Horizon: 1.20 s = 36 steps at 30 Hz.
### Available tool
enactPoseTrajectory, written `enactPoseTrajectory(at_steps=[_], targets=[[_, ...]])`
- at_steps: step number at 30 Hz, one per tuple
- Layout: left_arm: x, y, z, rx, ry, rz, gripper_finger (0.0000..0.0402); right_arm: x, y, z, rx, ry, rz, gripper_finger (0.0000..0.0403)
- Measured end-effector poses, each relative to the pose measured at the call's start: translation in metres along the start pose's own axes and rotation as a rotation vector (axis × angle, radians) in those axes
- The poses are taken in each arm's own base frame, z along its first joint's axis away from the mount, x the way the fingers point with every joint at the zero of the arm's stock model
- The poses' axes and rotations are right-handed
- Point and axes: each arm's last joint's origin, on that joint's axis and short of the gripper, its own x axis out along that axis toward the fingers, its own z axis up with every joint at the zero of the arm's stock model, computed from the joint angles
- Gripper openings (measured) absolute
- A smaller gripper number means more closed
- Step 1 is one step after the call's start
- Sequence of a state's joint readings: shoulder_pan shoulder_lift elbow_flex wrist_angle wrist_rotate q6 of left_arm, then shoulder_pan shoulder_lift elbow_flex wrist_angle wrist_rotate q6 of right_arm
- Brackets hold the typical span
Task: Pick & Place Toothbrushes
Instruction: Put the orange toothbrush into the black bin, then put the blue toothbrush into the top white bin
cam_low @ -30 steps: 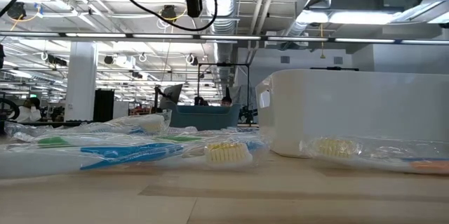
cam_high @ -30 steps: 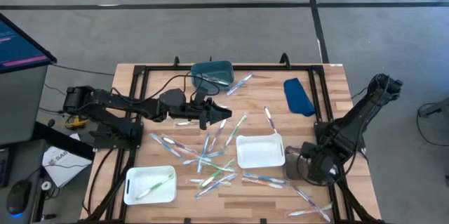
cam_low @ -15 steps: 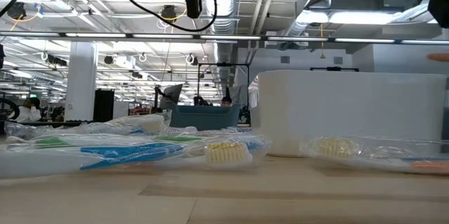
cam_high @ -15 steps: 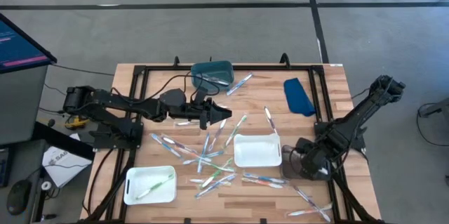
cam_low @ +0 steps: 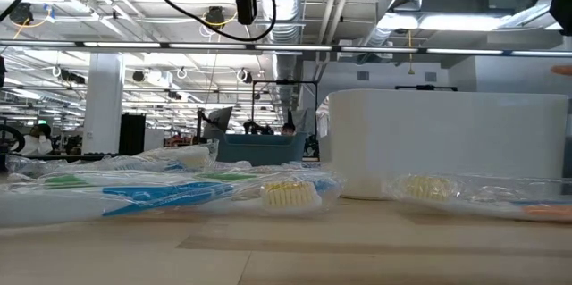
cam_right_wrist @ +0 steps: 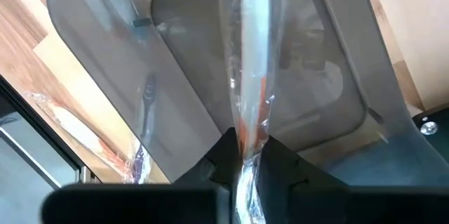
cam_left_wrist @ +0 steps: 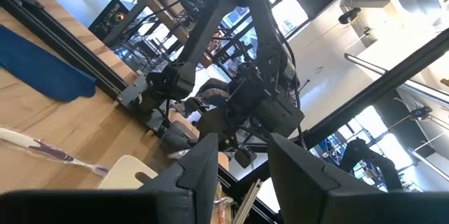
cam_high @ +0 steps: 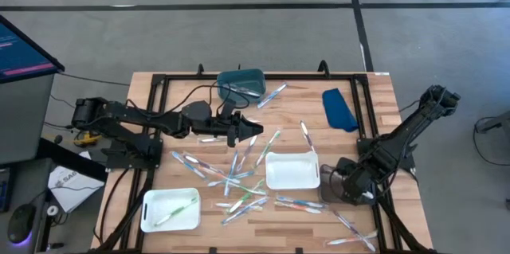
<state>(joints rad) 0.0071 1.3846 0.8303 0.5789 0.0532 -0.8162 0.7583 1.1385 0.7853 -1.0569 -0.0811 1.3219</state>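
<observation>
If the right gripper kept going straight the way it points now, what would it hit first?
Most likely the grey tray. The right gripper, jaws shut on a wrapped toothbrush, points down into it; the gap to the tray floor is unclear.

We saw a counter (cam_high: 374, 103) of pale, matt wooden planks with visible grain, framed by black metal rails (cam_high: 159, 111), and on it lay toothbrushes (cam_high: 239, 176) of coloured plastic sealed in clear, crinkly, glossy wrappers. The white tray (cam_high: 292, 171) and the second white tray (cam_high: 170, 210) looked like smooth matt plastic, the teal tray (cam_high: 241, 82) like smooth plastic with a slight sheen, and the blue piece (cam_high: 339, 109) like soft matt cloth. In the right wrist view the grey tray (cam_right_wrist: 203, 62) was smooth, translucent plastic, and the wrapped toothbrush (cam_right_wrist: 251, 55) pinched in the right gripper (cam_right_wrist: 245, 161)'s matt black jaws wore a shiny, wrinkled film.
</observation>
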Motion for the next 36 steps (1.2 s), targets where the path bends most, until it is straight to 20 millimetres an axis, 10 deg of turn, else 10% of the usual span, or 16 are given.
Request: enactPoseTrajectory(at_steps=[18,36], targets=[[0.0,-0.001,-0.003,0.044,0.051,-0.027,0.0119,-0.014,0.009,0.006,-0.054,-0.002,0.074,0.0194],[-0.017,-0.003,-0.042,0.028,0.55,-0.032,0.0082,-0.094,0.017,0.076,-0.085,-0.356,0.306,0.0199]])
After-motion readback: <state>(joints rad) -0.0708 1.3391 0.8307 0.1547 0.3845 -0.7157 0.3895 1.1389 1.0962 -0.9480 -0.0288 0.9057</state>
